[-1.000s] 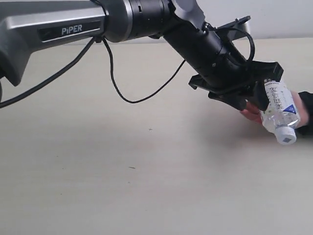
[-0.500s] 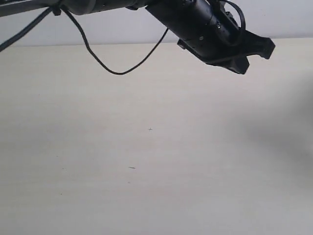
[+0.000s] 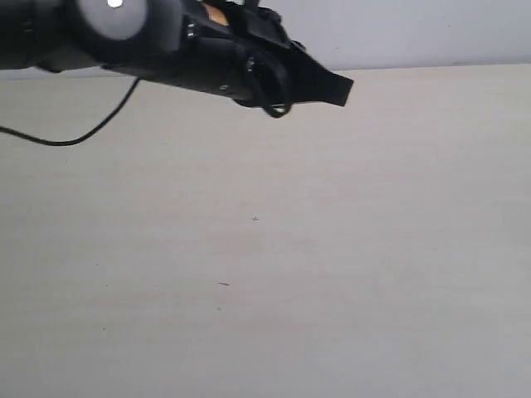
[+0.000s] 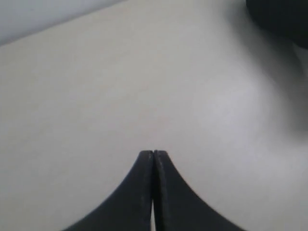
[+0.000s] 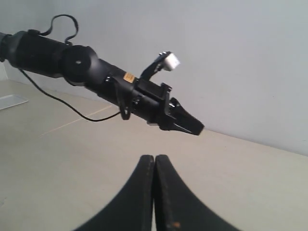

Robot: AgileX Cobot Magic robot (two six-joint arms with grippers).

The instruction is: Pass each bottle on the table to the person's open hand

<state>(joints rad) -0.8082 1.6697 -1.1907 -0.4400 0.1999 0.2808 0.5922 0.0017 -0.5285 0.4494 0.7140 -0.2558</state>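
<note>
No bottle and no person's hand shows in any view. The pale beige table (image 3: 332,290) lies bare under the arms. My left gripper (image 3: 345,88) hangs shut and empty above the table's far middle, pointing right. In its own wrist view the left gripper (image 4: 153,153) has its fingers pressed together over plain tabletop (image 4: 96,96). My right gripper (image 5: 154,157) is also shut with nothing in it. Its view looks across the table (image 5: 72,159) at the left gripper (image 5: 196,128) and the left arm (image 5: 72,62).
A black cable (image 3: 83,133) trails from the left arm over the table's far left. A dark blurred shape (image 4: 284,19) fills one corner of the left wrist view. A pale wall (image 3: 431,29) stands behind the table's far edge.
A second ago my left gripper held a white-labelled bottle at the person's hand on the right. The bottle and hand are gone from view; the left arm has risen and swung left, gripper now shut.
</note>
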